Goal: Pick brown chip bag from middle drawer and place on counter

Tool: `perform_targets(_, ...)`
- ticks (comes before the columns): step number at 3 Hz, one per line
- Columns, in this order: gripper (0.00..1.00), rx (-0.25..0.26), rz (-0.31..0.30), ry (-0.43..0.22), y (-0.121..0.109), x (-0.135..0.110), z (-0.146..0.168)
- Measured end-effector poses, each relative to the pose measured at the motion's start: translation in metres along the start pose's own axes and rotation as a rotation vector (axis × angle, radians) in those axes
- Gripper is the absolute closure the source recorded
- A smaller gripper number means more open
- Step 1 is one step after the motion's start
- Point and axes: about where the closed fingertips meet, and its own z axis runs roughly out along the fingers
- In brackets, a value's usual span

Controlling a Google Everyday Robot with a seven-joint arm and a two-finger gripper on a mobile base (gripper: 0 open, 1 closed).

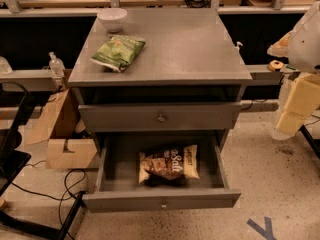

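One grey cabinet fills the middle of the frame, and its broad flat top, the counter (190, 49), takes up the upper centre. Below it the taller-fronted grey drawer (200, 116) sits closed. Under that, the middle drawer (125, 200) is pulled well out toward the bottom of the frame, its low front panel carrying a small round knob. Left of the cabinet, a torn cardboard box (62, 134) stands on the speckled floor.

At the right edge of the frame the gripper (295, 111) hangs over the floor, well apart from both drawers; whether it is spread or pressed together I cannot tell.

The brown chip bag (169, 163) lies flat inside the open middle drawer, near its centre, lettering up. The green chip bag (118, 52) lies on the counter's left side, and a white bowl (112, 19) stands just behind it near the back left corner.
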Motion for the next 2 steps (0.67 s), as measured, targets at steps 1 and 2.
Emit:
perform_targets(1, 0.0, 0.0, 0.0, 0.0, 0.0, 0.0, 0.0)
perform_targets(2, 0.0, 0.022, 0.002, -0.056, -0.007, -0.002, 0.016)
